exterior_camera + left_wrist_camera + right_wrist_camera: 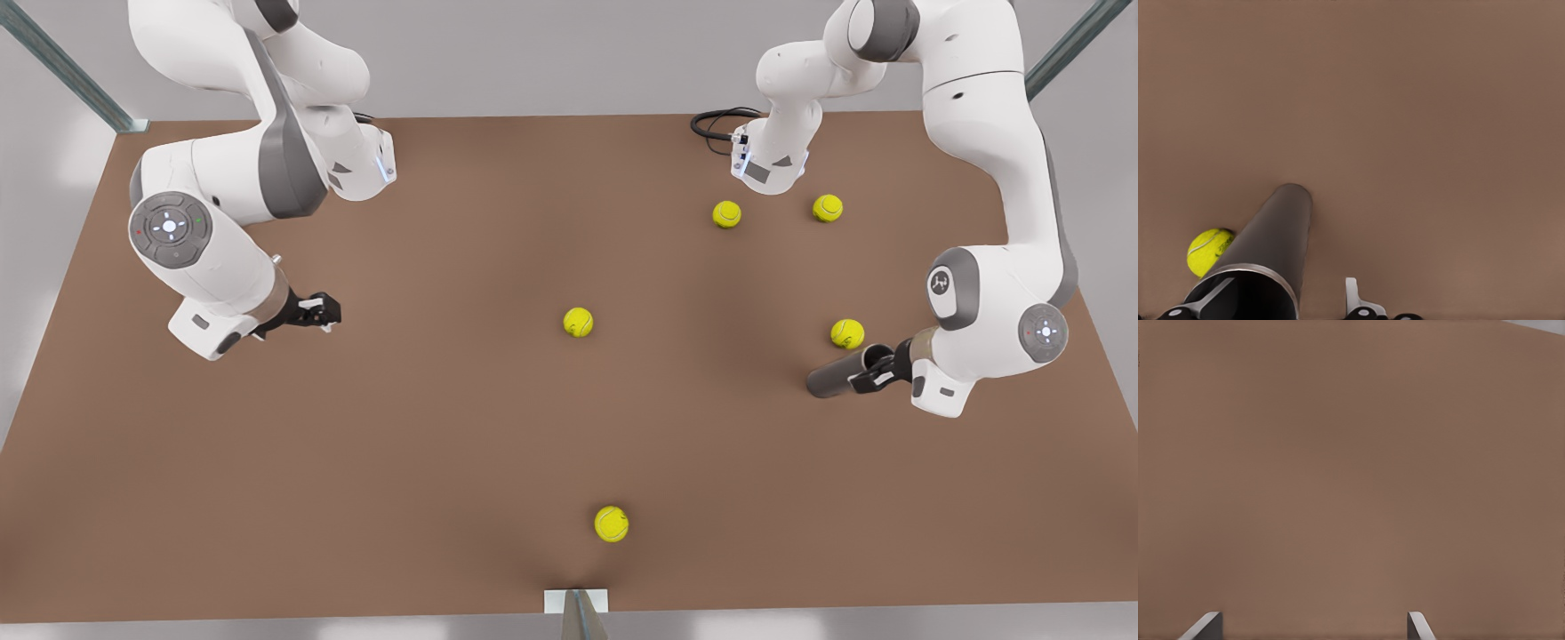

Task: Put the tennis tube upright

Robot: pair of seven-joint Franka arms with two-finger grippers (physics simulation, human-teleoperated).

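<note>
The tennis tube (834, 380) stands upright on the brown table, at the front view's right; in the left wrist view the tennis tube (1275, 233) is a dark grey cylinder with a silvery rim around its open mouth. My left gripper (876, 367) is at that open end and is open. One of its fingers (1205, 301) sits inside the mouth, while the other finger stands outside, apart from the wall. My right gripper (325, 312) waits open over bare table at the front view's left, its fingertips (1206, 627) wide apart.
Several yellow-green tennis balls lie about: one (847, 333) right beside the tube, also the ball (1208, 251) in the left wrist view, one mid-table (578, 322), one near the front edge (611, 524), two at the back right (726, 214). A black cable (718, 123) loops there.
</note>
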